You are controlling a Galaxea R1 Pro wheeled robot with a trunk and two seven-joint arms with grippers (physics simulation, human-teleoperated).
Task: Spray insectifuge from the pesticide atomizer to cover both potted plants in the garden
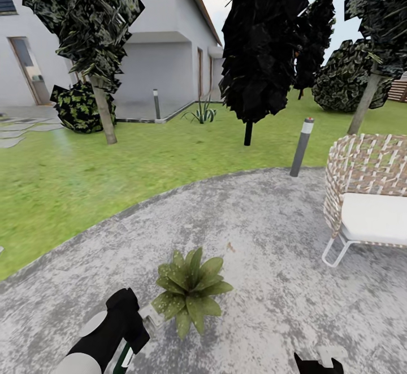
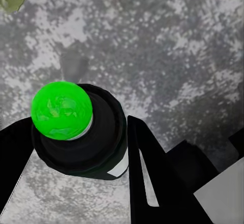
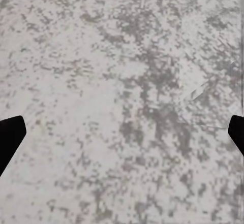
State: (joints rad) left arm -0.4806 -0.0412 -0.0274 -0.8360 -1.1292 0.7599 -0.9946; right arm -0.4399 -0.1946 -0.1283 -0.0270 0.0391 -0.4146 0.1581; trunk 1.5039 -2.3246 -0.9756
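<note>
1. While the left gripper (image 2: 76,148) clamps the pesticide atomizer (image 2: 81,132) between its dark fingers, the bottle sits in the lower left of the left wrist view with its bright green cap facing the camera.
2. At the bottom left of the head view, the left arm reaches toward a potted plant (image 1: 191,289), a low green rosette on the grey paving (image 1: 254,233) at lower centre; the bottle's nozzle end lies just beside its leaves.
3. Only the right gripper's (image 3: 122,132) two dark tips show, at the side edges of the right wrist view, spread wide with nothing between them over bare paving.
4. Judging by this, pickup is done and spraying of this plant is the step in hand.
5. Next, the nozzle likely needs aiming over the whole rosette, then carrying to the second plant.
6. A wicker chair (image 1: 367,193) stands at right, well apart.
</note>
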